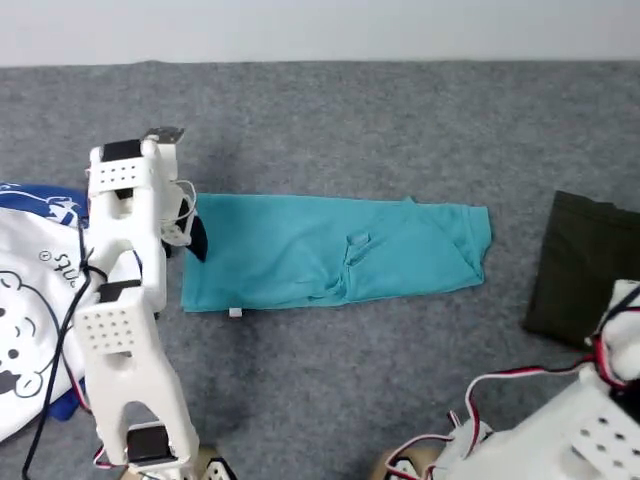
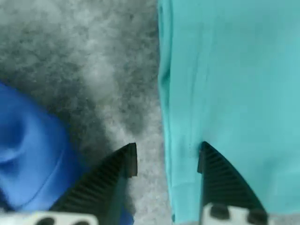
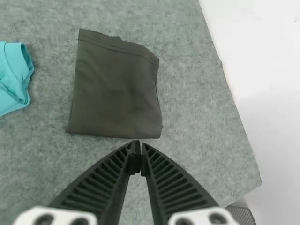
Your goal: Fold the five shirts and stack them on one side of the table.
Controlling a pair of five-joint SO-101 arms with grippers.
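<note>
At the table's 3 o'clock I have one dark shirt folded; the teal shirt lies mid-table, half-folded, left gripper apart astride its 9 o'clock hem, right gripper together; white shirt unfolded.

Grey table: teal shirt in the middle, dark folded shirt right, white shirt left, seemingly atop blue cloth.

I find the half-folded shirt lying mid-table, the folded shirt apart on its right, the shirt pile on its left. My left gripper straddles its left edge.
</note>
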